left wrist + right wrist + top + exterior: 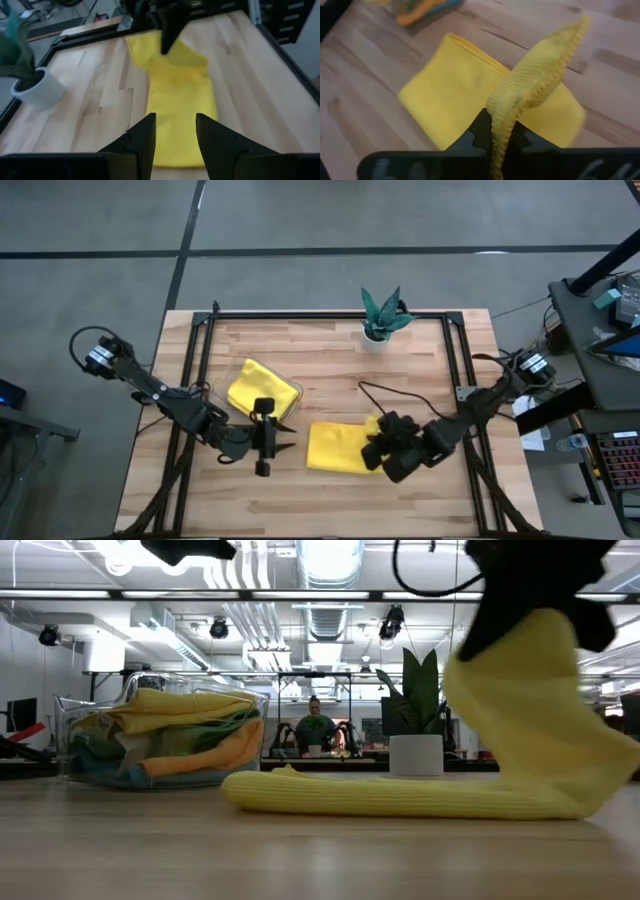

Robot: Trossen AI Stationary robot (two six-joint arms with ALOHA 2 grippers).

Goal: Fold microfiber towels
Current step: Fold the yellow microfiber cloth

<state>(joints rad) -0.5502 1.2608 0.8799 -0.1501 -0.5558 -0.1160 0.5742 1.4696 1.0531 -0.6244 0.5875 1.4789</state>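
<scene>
We have the yellow towel point(338, 448) lying in the middle of the wooden table point(330, 350), its long axis running across from left to right, already doubled into a flat band; the right gripper point(385, 448) sits at the towel's right-hand end and is clamped shut on that edge, which it holds lifted off the board, so the cloth rises there in a soft curl while the rest lies flat; the unfolded length stretches away from those fingers toward the left arm. We judge the next fold turns on carrying that raised end leftward along the long axis, over the flat part. The left gripper point(264, 438) hovers just off the towel's left end, jaws parted and holding nothing, pointed down the cloth; it is the nearer one to the free end, the right the nearer to the raised one.

The cloth is ribbed, plush microfibre with a stitched hem, limp enough to droop from the pinch. Behind the left gripper a clear plastic tray point(250, 705) holds more towels point(170, 735), yellow, green and orange, loosely heaped; a small potted plant point(381, 315) stands at the far edge.
</scene>
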